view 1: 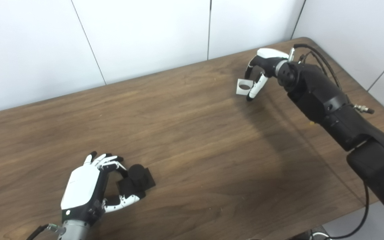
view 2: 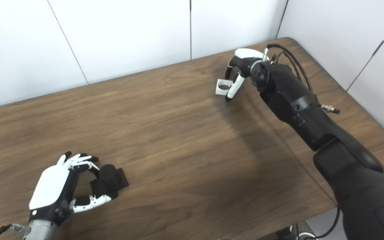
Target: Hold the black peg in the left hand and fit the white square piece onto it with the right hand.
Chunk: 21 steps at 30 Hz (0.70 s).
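The black peg [view 1: 136, 180], a short cylinder on a square black base, stands on the wooden table [view 1: 192, 140] at the near left. My left hand [view 1: 88, 185] curls around it, fingers and thumb touching its base, and it rests on the table. My right hand [view 1: 262, 71] is at the far right, open around the white square piece [view 1: 244, 86], which has a round hole and rests on the table. In the right eye view the peg [view 2: 108, 180] and the white piece [view 2: 223, 86] show the same way.
White wall panels [view 1: 145, 40] rise behind the table's far edge. The table's right edge and near right corner run close under my right arm [view 1: 338, 113]. A black cable [view 1: 362, 216] hangs off the near right edge.
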Each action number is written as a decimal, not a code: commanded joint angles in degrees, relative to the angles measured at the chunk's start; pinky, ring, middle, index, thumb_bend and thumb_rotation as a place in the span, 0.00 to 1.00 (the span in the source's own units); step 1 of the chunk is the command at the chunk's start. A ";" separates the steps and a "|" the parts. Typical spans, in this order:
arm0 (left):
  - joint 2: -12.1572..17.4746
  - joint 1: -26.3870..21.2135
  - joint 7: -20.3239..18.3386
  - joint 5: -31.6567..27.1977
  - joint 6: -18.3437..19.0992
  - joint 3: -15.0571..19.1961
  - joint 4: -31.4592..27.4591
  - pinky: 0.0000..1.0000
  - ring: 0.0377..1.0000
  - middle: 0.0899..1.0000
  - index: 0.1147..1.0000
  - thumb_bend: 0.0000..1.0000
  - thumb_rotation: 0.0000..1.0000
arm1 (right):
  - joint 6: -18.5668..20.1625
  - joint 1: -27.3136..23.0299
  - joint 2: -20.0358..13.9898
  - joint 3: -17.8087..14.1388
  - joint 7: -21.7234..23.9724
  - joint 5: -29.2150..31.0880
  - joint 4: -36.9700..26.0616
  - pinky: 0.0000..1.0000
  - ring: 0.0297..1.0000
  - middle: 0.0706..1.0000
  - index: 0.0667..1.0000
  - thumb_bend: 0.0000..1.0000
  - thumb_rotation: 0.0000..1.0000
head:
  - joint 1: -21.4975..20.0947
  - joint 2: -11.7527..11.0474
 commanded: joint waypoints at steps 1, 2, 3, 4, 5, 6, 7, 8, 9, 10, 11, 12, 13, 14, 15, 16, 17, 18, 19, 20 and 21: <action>0.32 0.65 -0.92 0.43 0.31 -0.18 0.23 1.00 0.88 0.75 0.42 0.52 0.05 | 0.00 -3.27 -0.97 -0.55 -0.24 -0.79 -1.38 1.00 0.98 0.88 0.64 0.95 0.20 | -0.06 0.06; 0.35 0.65 -0.80 0.40 0.18 -0.18 0.29 1.00 0.88 0.75 0.42 0.52 0.05 | -0.05 -3.31 -0.97 -0.42 -0.27 -0.80 -1.35 1.00 0.97 0.88 0.63 0.95 0.20 | -0.06 0.06; 0.37 0.70 -0.76 0.44 0.16 -0.17 0.20 1.00 0.88 0.75 0.42 0.52 0.05 | -0.01 -3.28 -0.84 -0.49 -0.27 -0.94 -1.44 1.00 0.97 0.88 0.63 0.94 0.20 | -0.02 0.24; 0.39 0.76 -0.74 0.46 0.14 -0.14 0.09 1.00 0.88 0.75 0.42 0.52 0.05 | 0.03 -3.25 -0.74 -0.56 -0.22 -1.06 -1.56 1.00 0.97 0.88 0.63 0.94 0.20 | -0.06 0.33; 0.40 0.79 -0.74 0.49 0.14 -0.13 0.01 1.00 0.88 0.75 0.42 0.52 0.05 | 0.07 -3.23 -0.68 -0.62 -0.17 -1.15 -1.65 1.00 0.97 0.88 0.63 0.94 0.20 | -0.06 0.33; 0.43 0.82 -0.80 0.58 0.19 -0.13 -0.08 1.00 0.88 0.75 0.42 0.52 0.05 | 0.11 -3.16 -0.44 -0.94 -0.17 -1.16 -1.72 1.00 0.97 0.88 0.63 0.94 0.19 | -0.10 0.38; 0.47 0.84 -0.85 0.66 0.22 -0.14 -0.13 1.00 0.88 0.75 0.42 0.52 0.05 | 0.15 -3.11 -0.21 -1.27 -0.10 -1.19 -1.78 1.00 0.97 0.88 0.63 0.94 0.19 | -0.10 0.46; 0.49 0.85 -0.89 0.71 0.24 -0.15 -0.16 1.00 0.88 0.75 0.42 0.52 0.05 | 0.16 -3.07 -0.05 -1.52 -0.04 -1.23 -1.82 1.00 0.97 0.89 0.63 0.94 0.19 | -0.10 0.46; 0.48 0.88 -1.01 0.67 0.33 -0.14 -0.24 1.00 0.88 0.75 0.42 0.52 0.05 | 0.16 -3.03 0.09 -1.56 -0.07 -1.29 -1.84 1.00 0.98 0.89 0.63 0.94 0.18 | -0.04 0.52; 0.47 0.90 -1.06 0.67 0.37 -0.16 -0.23 1.00 0.88 0.75 0.42 0.52 0.05 | 0.13 -3.01 0.15 -1.45 -0.22 -1.30 -1.77 1.00 0.98 0.89 0.63 0.94 0.18 | -0.04 0.52; 0.45 0.92 -1.09 0.68 0.40 -0.18 -0.22 1.00 0.88 0.75 0.42 0.52 0.05 | 0.10 -3.00 0.18 -1.36 -0.33 -1.31 -1.71 1.00 0.98 0.89 0.62 0.93 0.18 | -0.04 0.52; 0.46 0.93 -1.05 0.67 0.35 -0.20 -0.18 1.00 0.88 0.75 0.42 0.52 0.05 | 0.07 -2.98 0.20 -1.23 -0.48 -1.30 -1.61 1.00 0.98 0.89 0.61 0.93 0.18 | -0.04 0.52; 0.46 0.94 -1.11 0.77 0.41 -0.24 -0.22 1.00 0.88 0.75 0.42 0.52 0.05 | 0.01 -2.93 0.23 -1.13 -0.65 -1.24 -1.54 1.00 0.98 0.88 0.60 0.92 0.18 | -0.04 0.52; 0.48 0.94 -1.04 0.81 0.34 -0.27 -0.19 1.00 0.88 0.75 0.42 0.52 0.05 | -0.03 -2.85 0.34 -1.18 -0.86 -1.08 -1.47 1.00 0.98 0.88 0.58 0.91 0.17 | -0.04 0.52; 0.49 0.94 -0.98 0.84 0.29 -0.29 -0.16 1.00 0.88 0.75 0.42 0.52 0.05 | -0.04 -2.76 0.49 -1.34 -1.06 -0.86 -1.41 1.00 0.98 0.88 0.58 0.91 0.17 | -0.04 0.52; 0.50 0.96 -0.99 0.88 0.28 -0.29 -0.26 1.00 0.88 0.75 0.42 0.52 0.05 | -0.02 -2.64 0.63 -1.54 -1.26 -0.71 -1.43 1.00 0.98 0.88 0.57 0.91 0.16 | 0.07 0.80; 0.51 0.97 -0.96 0.83 0.22 -0.28 -0.31 1.00 0.88 0.75 0.42 0.52 0.05 | 0.01 -2.49 0.72 -1.68 -1.42 -0.67 -1.53 1.00 0.97 0.87 0.55 0.90 0.14 | 0.07 0.80; 0.52 0.98 -1.04 0.84 0.26 -0.28 -0.38 1.00 0.88 0.75 0.42 0.52 0.05 | 0.04 -2.32 0.79 -1.77 -1.60 -0.74 -1.63 1.00 0.97 0.87 0.49 0.68 0.14 | 0.07 0.80; 0.49 1.00 -1.11 0.84 0.34 -0.27 -0.48 1.00 0.88 0.75 0.42 0.52 0.05 | 0.02 -2.12 0.82 -1.89 -1.86 -0.71 -1.80 1.00 0.97 0.86 0.47 0.60 0.14 | 0.08 0.90; 0.46 1.02 -1.16 0.89 0.42 -0.27 -0.56 1.00 0.88 0.75 0.42 0.52 0.05 | -0.02 -1.95 0.85 -1.95 -2.25 -0.77 -1.81 1.00 0.96 0.86 0.46 0.57 0.14 | 0.08 0.90; 0.46 1.04 -1.14 0.98 0.43 -0.29 -0.61 1.00 0.88 0.75 0.42 0.52 0.05 | 0.02 -1.84 0.85 -2.00 -2.41 -1.05 -1.79 1.00 0.95 0.85 0.45 0.54 0.13 | 0.04 0.97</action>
